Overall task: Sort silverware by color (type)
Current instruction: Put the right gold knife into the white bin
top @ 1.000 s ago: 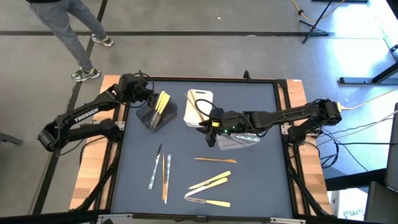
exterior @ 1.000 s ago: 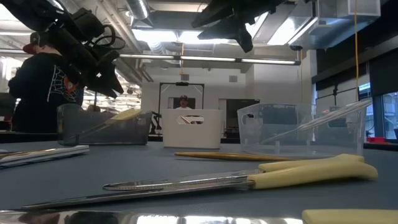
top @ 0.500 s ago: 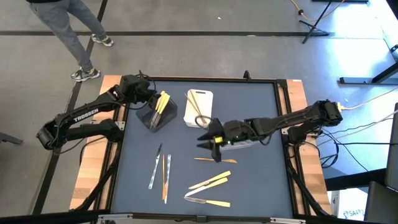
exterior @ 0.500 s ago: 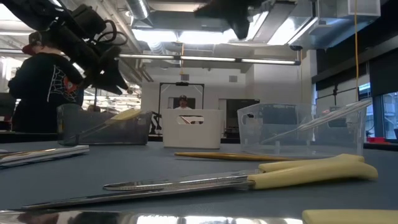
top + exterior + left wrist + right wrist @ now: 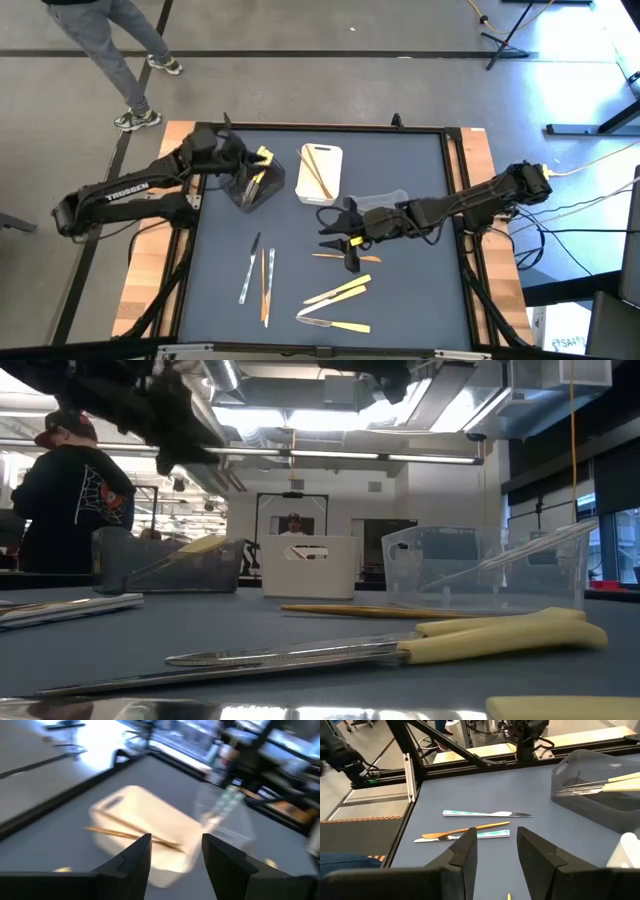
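Note:
Loose silverware lies flat on the dark mat: an orange-brown piece (image 5: 345, 257), pale yellow pieces (image 5: 336, 292), a yellow-handled knife (image 5: 334, 323), and silver-grey (image 5: 249, 272) and orange-brown pieces (image 5: 266, 285) near the left. My right gripper (image 5: 338, 250) (image 5: 495, 837) hangs open and empty high above the orange-brown piece. Over the black tray (image 5: 262, 190), which holds pale yellow silverware (image 5: 262, 158), my left gripper (image 5: 250, 165) (image 5: 175, 842) is open and empty. The white tray (image 5: 320, 172) holds orange-brown pieces. The clear tray (image 5: 385, 204) stands behind my right gripper.
The three trays stand in a row across the far half of the mat. A black frame (image 5: 458, 200) borders the mat, with wooden strips (image 5: 150, 270) outside it. A person (image 5: 60, 500) stands beyond the table's far left corner. Bare mat lies at the near right.
My right gripper has swung away from above the clear tray toward the table's near edge, and now hangs over the loose orange-brown piece. My left gripper has swung toward the table's right and risen, coming over the black tray. No silverware has moved.

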Motion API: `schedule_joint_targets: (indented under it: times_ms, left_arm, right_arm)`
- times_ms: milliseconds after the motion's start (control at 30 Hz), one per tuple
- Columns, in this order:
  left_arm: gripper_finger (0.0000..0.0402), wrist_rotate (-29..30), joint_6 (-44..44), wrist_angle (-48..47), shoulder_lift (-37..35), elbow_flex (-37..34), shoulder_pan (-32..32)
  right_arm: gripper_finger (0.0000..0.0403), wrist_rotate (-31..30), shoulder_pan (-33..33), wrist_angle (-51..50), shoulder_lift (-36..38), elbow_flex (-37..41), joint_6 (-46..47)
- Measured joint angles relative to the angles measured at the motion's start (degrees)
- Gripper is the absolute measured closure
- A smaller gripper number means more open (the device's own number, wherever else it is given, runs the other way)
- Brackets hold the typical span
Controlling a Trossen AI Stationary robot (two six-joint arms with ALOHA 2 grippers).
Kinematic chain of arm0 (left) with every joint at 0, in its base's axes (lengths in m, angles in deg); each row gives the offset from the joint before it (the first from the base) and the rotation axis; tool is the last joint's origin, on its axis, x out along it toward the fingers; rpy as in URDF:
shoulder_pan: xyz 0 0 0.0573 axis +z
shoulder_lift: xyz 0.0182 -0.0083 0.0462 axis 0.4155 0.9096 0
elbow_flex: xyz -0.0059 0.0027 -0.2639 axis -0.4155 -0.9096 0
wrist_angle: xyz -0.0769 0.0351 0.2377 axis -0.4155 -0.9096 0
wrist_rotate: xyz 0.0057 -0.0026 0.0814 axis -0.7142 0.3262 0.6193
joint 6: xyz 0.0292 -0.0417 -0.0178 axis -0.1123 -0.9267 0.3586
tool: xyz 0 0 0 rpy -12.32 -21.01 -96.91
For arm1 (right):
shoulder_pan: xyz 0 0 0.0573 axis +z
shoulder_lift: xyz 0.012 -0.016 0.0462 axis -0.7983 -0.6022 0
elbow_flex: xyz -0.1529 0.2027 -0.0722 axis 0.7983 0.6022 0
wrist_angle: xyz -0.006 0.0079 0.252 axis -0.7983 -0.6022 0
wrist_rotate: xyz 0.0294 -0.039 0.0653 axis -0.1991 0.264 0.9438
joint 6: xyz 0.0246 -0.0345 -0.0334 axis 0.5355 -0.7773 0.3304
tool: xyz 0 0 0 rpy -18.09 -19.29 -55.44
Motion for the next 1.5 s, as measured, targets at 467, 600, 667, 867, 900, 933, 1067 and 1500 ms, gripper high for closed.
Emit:
schedule_joint_targets:
  times_ms: [467,600,667,867,900,933,1067,1500]
  left_arm:
    - [0.0233,27.29,-1.21,10.60,-1.57,0.00,-35.71]
    - [0.0233,35.25,-1.51,11.09,-0.85,0.00,-42.98]
    - [0.0233,38.71,-1.51,11.42,0.13,0.00,-46.33]
    - [0.0233,45.65,-1.36,17.48,5.83,0.00,-53.88]
    - [0.0233,46.61,-1.18,18.48,7.00,0.00,-54.69]
    - [0.0233,47.41,-1.16,19.54,8.23,0.01,-55.39]
    - [0.0233,49.56,-1.36,23.43,13.27,0.00,-57.16]
    - [0.0233,49.76,-1.47,29.89,22.51,0.02,-57.84]
  right_arm:
    - [0.0278,-0.14,0.30,1.29,0.00,0.00,1.81]
    - [0.0278,-1.64,1.97,2.90,0.00,-0.59,0.85]
    - [0.0278,-3.20,3.30,1.58,0.00,-1.64,-0.02]
    - [0.0278,-9.36,6.78,-4.53,0.00,-5.38,-2.01]
    - [0.0278,-9.86,7.15,-4.99,0.00,-5.79,-2.56]
    - [0.0278,-10.05,7.48,-5.47,0.00,-6.23,-2.92]
    - [0.0279,-10.24,8.22,-8.08,-0.61,-8.38,-2.99]
    - [0.0279,-10.05,8.11,-30.68,-13.00,-17.46,-3.10]
